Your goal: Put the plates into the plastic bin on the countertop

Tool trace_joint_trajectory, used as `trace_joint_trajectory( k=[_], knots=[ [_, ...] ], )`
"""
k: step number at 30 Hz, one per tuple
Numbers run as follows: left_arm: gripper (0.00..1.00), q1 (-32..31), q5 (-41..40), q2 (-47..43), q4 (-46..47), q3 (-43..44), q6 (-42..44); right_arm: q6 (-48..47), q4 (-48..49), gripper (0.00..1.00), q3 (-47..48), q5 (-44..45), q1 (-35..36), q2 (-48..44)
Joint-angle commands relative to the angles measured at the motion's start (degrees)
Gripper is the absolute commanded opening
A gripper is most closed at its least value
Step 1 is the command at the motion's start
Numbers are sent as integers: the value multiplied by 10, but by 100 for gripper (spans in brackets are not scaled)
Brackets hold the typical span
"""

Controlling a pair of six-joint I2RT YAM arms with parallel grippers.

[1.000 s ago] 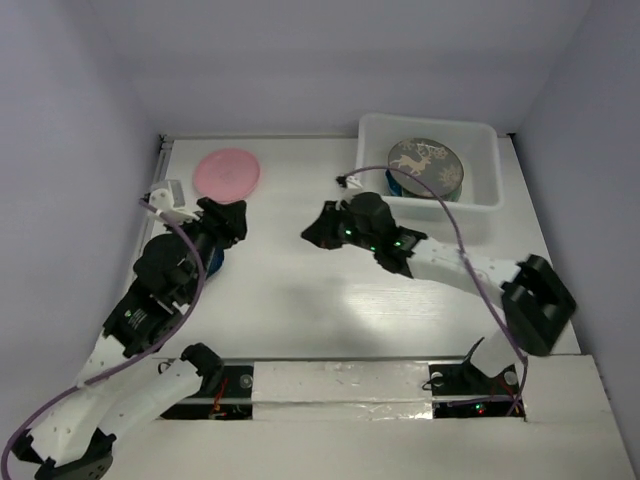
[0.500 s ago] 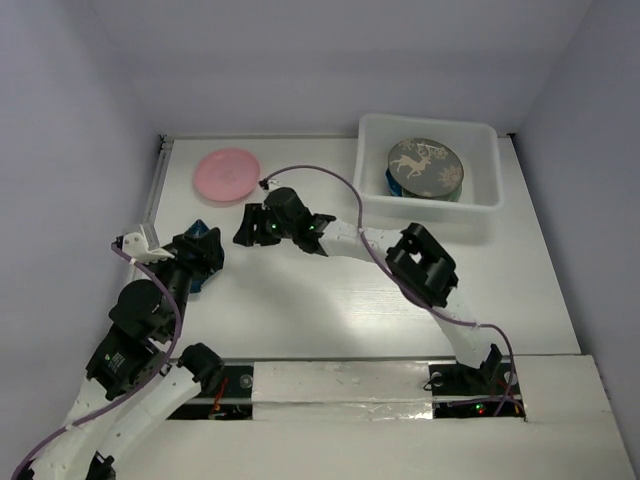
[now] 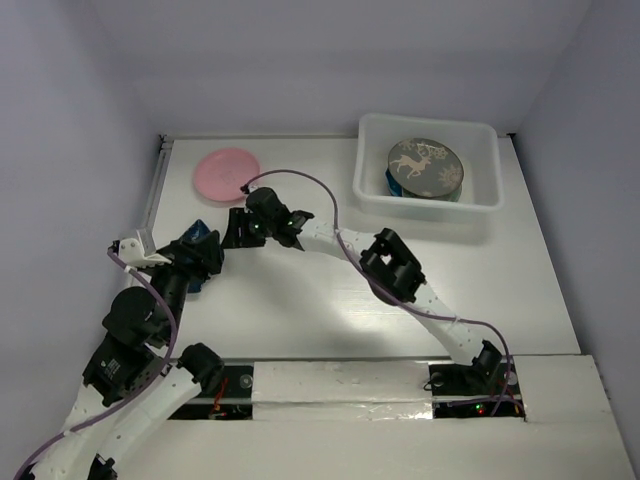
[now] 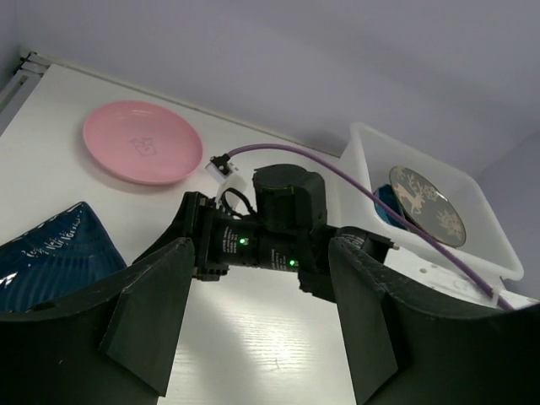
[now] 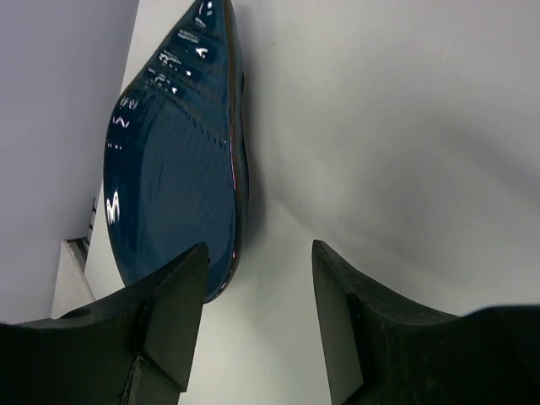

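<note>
Currently right gripper, spread wide and empty, is just beside the dark teal plate on the countertop; left gripper likewise spread, empty; deer plate lies in the plastic bin, pink plate outside

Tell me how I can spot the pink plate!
Find the white countertop, then look at its far left corner, away from the plastic bin. The pink plate lies flat there. It is the only pink one: the dark teal plate nearby is much darker, and the deer plate sits inside the bin.
</note>
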Motion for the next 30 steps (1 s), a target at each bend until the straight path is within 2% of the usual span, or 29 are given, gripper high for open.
trace_joint_trajectory(
  k=[1,6,10,16,19,20,26,30],
  knots=[
    [63,0,2,-12,25,-8,9,7,-16,58,46,-39,11,31],
    [63,0,-2,-14,21,-8,6,10,-23,57,90,-60,24,62],
    [63,0,-2,-12,20,-9,5,30,-10,56,90,-65,24,79],
    [63,0,-4,-12,20,-9,5,64,21,44,67,-65,24,95],
    [63,0,-9,-14,19,-9,5,78,47,36,48,-58,24,96],
    [63,0,-9,-15,19,-10,5,81,63,27,33,-58,24,94],
    [63,5,-8,-10,23,-11,8,85,174,0,-84,-35,24,9],
    [62,16,-6,-12,23,-12,7,75,223,0,-163,-28,24,-64]
  ],
)
